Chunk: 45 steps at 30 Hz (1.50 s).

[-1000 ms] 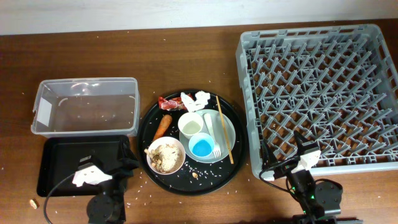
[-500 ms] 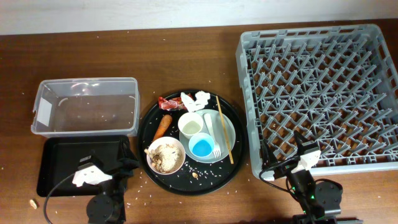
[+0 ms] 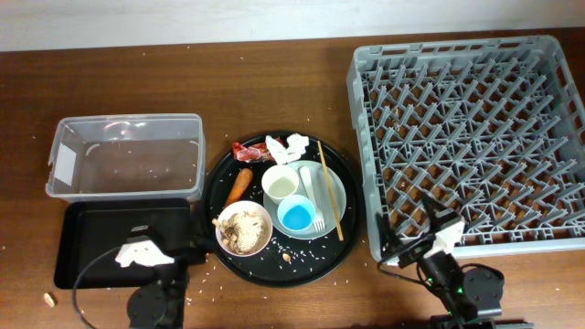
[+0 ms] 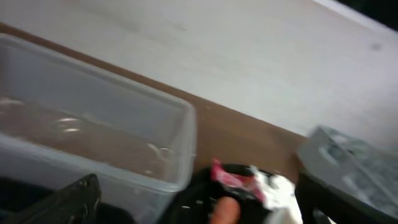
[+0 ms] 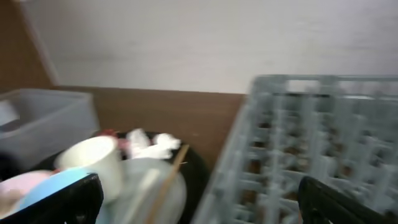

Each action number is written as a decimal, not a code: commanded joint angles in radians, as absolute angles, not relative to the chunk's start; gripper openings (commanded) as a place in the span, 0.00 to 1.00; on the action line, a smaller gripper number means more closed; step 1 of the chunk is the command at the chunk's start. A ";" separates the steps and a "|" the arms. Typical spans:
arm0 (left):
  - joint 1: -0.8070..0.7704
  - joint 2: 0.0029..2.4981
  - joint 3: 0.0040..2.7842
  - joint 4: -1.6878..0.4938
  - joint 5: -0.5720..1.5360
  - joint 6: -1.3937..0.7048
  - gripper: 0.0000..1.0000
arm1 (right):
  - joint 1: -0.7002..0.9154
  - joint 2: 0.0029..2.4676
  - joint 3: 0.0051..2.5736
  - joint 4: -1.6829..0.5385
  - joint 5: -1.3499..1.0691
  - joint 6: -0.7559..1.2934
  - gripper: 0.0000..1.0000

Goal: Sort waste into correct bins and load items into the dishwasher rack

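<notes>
Finds left gripper (image 4: 196, 198) spread and empty; right gripper (image 5: 196, 194) likewise. Places orange carrot stick (image 4: 225, 210) just ahead, centred: light, stiff, likely slick; recommends a mid-length pinch. Notes red wrapper (image 4: 229, 180) and crumpled paper (image 4: 273, 190) just beyond, soft. Marks clear tub (image 4: 124, 143) wall ahead-left as the edge to clear, bare table (image 4: 249, 134) farther.

1. Left arm (image 3: 151, 283): black casing, white cover (image 3: 142, 253) on top (blurred), thin black cable (image 3: 75, 291) looping off at 8 o'clock.
2. Right arm (image 3: 452, 279): black, white cover, tiny green light.
3. Left gripper (image 4: 196, 186), right gripper (image 5: 199, 186): matte black fingers (image 4: 68, 202).
</notes>
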<state>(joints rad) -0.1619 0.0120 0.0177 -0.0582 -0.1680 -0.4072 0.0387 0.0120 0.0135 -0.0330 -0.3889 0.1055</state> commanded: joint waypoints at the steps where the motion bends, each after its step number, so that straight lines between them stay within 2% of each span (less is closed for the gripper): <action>1: -0.158 0.012 0.167 -0.127 0.012 -0.391 0.99 | 0.032 0.006 0.125 -0.093 -0.599 0.113 0.99; 3: -0.158 0.028 0.305 -0.285 0.004 -0.386 0.99 | 0.032 0.009 0.249 -0.218 -0.578 0.112 0.99; 6: -0.158 0.157 0.573 -0.538 0.004 -0.361 0.99 | 0.032 0.082 0.512 -0.520 -0.523 0.112 0.98; 11: -0.159 0.527 1.070 -0.946 0.035 -0.361 0.99 | 0.032 0.374 0.976 -0.982 -0.450 0.108 0.98; 13: -0.159 0.696 1.283 -1.147 0.052 -0.361 0.99 | 0.032 0.485 1.119 -1.060 -0.470 0.109 0.99; 15: -0.159 0.757 1.358 -1.215 0.063 -0.367 0.99 | 0.032 0.524 1.154 -1.069 -0.533 0.112 0.99; 18: -0.159 0.780 1.378 -1.235 0.157 -0.368 0.99 | 0.032 0.555 1.154 -1.090 -0.564 0.113 0.99; 22: -0.159 0.812 1.378 -1.235 0.162 -0.369 0.99 | 0.032 0.680 1.154 -1.347 -0.360 0.201 0.99; 27: -0.159 0.917 1.378 -1.307 0.166 -0.369 0.99 | 0.078 0.823 1.154 -1.383 -0.380 0.199 0.99; 29: -0.165 0.934 1.378 -1.235 0.300 -0.315 0.78 | 0.149 0.845 1.154 -1.367 -0.354 0.201 0.99; 32: -0.247 1.003 1.378 -1.251 0.248 -0.271 0.72 | 0.242 0.854 1.190 -1.361 -0.175 0.274 0.99; 33: -0.295 1.047 1.375 -1.267 0.234 -0.273 0.63 | 0.249 0.854 1.229 -1.350 -0.116 0.275 0.99; 36: -0.467 1.202 1.363 -1.279 0.080 -0.402 0.51 | 0.248 0.855 1.345 -1.342 -0.067 0.283 0.99; 39: -0.603 1.353 1.331 -1.237 -0.060 -0.543 0.49 | 0.249 0.857 1.369 -1.351 -0.078 0.298 0.99; 41: -0.629 1.470 1.320 -1.203 -0.057 -0.619 0.47 | 0.249 0.862 1.369 -1.364 -0.102 0.298 0.99; 45: -0.640 1.621 1.320 -1.114 0.012 -0.637 0.40 | 0.249 0.871 1.369 -1.385 -0.101 0.298 0.99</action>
<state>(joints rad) -0.6266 1.5452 1.3304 -1.1538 -0.0174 -0.5842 0.2394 0.8654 1.3567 -1.3766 -0.1017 0.2893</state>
